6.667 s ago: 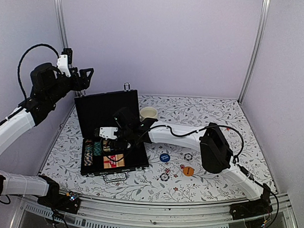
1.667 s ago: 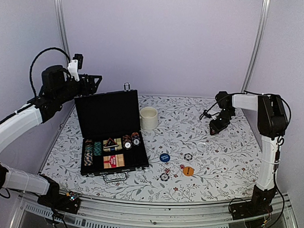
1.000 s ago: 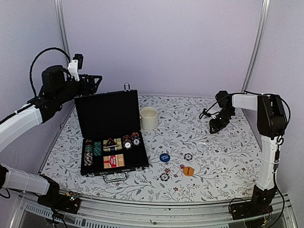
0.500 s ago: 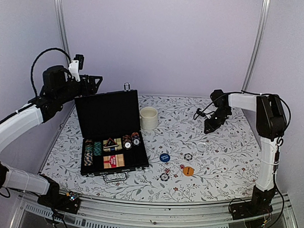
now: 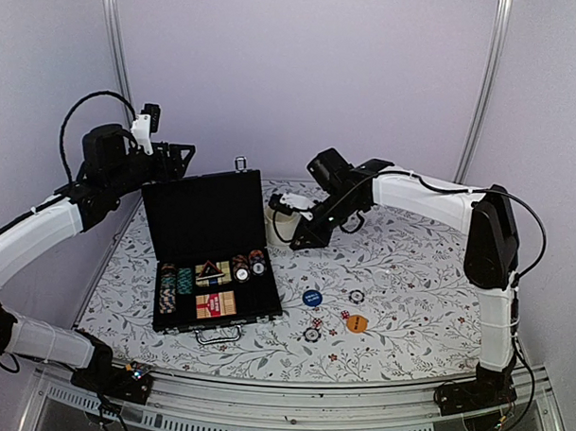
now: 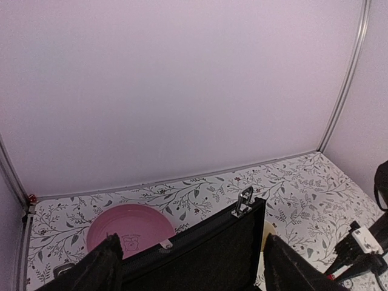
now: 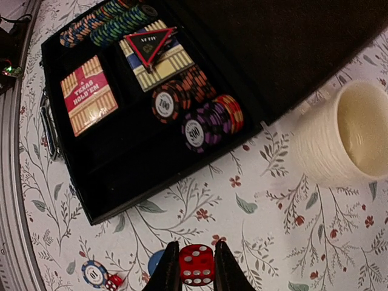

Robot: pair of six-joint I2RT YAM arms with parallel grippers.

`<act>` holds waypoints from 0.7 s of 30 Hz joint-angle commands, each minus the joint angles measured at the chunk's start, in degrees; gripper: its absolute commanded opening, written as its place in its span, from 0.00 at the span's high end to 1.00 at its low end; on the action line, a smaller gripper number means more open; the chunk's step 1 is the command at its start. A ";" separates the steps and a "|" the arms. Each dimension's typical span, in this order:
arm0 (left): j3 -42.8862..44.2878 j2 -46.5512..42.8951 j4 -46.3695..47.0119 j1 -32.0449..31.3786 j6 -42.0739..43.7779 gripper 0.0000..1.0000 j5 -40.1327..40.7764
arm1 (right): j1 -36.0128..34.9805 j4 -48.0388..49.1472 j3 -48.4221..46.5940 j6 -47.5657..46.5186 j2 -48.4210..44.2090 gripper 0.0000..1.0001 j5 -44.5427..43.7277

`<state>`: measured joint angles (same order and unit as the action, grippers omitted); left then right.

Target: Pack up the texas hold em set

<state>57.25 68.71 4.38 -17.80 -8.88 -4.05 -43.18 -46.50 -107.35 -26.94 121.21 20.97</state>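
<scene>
The black case (image 5: 204,222) of the texas hold em set stands open at the left, lid upright. In its tray are striped poker chips (image 7: 197,115), a red card deck (image 7: 90,94) and a blue-striped deck (image 7: 159,59) under a triangular piece. My right gripper (image 5: 298,240) hovers just right of the case, in front of the cream mug (image 5: 284,215). It is shut on a red die (image 7: 196,264). My left gripper (image 5: 177,153) is open, above the lid's top left corner. The lid (image 6: 206,248) fills the space between its fingers (image 6: 103,268).
On the table lie a blue button (image 5: 312,298), an orange button (image 5: 357,323), two loose chips (image 5: 357,295) (image 5: 311,335) and small red dice (image 5: 344,315). A pink plate (image 6: 130,227) sits behind the case. The mug (image 7: 348,130) stands close to the case's right corner.
My right arm has swung from the far right of the table to the middle, beside the mug and the case. The left arm has stayed put.
</scene>
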 commanded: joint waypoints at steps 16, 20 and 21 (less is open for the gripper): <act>0.49 -2.11 0.70 0.51 -0.96 0.20 -1.70 | -11.71 8.22 -24.53 8.45 26.59 0.97 6.68; 0.58 -2.35 0.70 0.54 -0.96 0.20 -1.72 | -11.98 9.63 -24.54 9.08 27.77 0.97 7.03; 0.58 -2.47 0.71 0.49 -0.97 0.20 -1.70 | -12.08 9.86 -24.60 9.20 28.03 0.97 7.14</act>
<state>57.25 67.61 4.40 -17.58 -9.61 -5.34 -54.96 -39.38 -129.91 -19.53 147.65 26.46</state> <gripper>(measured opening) 0.804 0.038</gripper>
